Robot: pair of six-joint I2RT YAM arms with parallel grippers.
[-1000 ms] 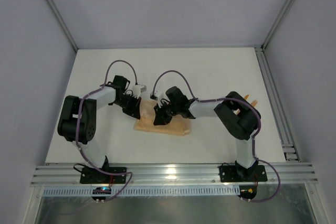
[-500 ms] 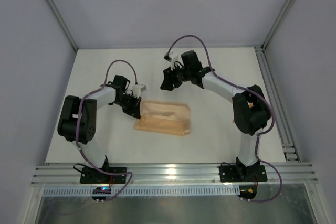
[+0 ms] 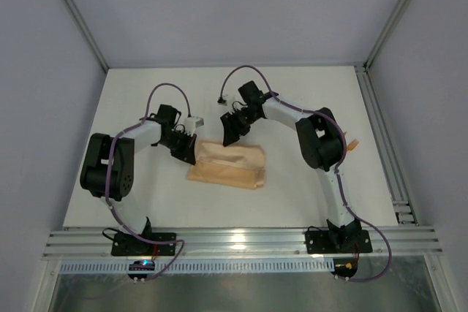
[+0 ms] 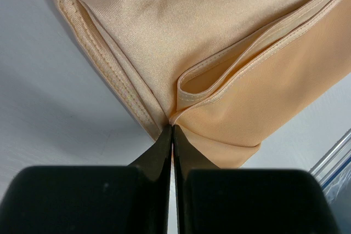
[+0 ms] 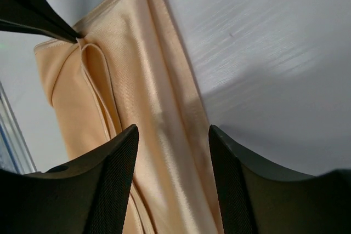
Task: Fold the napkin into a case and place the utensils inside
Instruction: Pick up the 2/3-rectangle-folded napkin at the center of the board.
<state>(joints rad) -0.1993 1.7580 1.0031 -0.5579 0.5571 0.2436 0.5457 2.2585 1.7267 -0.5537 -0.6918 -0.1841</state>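
— Where was the case?
— Flat mid-table: your left gripper, closed, touched its edge; your right gripper hung wide, empty, above. Utensils peeked behind your right arm. White table, grey walls.

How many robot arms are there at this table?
2. The left arm stands on the left, its shut tool touching the napkin's left edge. The right arm reaches in from the right, its open tool near the napkin's far edge. None seems hidden.

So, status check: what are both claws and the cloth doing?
Left gripper shut, tips at napkin edge. Right gripper open, above napkin. Napkin folded, flat. No obstruction seen.
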